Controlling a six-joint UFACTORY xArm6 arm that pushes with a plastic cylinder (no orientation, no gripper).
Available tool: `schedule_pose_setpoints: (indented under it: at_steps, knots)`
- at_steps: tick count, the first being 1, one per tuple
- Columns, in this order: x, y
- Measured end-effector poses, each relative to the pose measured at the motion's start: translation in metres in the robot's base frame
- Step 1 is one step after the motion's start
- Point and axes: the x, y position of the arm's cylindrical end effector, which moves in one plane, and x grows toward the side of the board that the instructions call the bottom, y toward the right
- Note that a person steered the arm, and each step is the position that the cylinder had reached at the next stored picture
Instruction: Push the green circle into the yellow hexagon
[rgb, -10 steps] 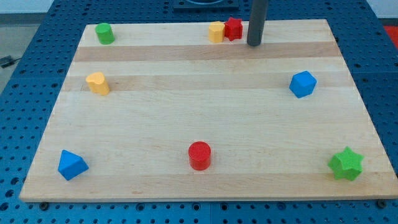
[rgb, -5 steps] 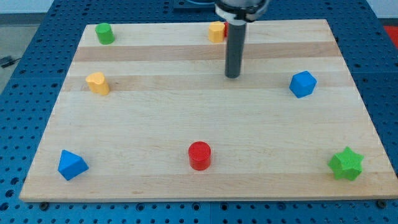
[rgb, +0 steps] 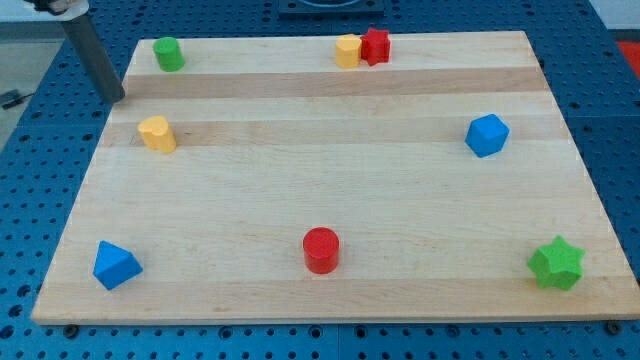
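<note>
My tip (rgb: 115, 99) touches no block and sits at the board's (rgb: 320, 200) left edge. The green circle (rgb: 168, 54) lies near it, up and to the view's right. The yellow hexagon (rgb: 348, 50) stands well to the circle's right, touching a red block (rgb: 376, 46).

The board (rgb: 330, 200) looked like pale, smooth wood with a visible grain. The blue base (rgb: 40, 150) was perforated, and the rod (rgb: 95, 60) matt dark.
</note>
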Motion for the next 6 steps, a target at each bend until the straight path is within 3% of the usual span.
schedule_pose_setpoints:
  at_steps: [1, 3, 5, 6]
  knots:
    - [-0.003, -0.003]
    - [-0.083, 0.005]
    - [-0.075, 0.144]
    - [-0.085, 0.163]
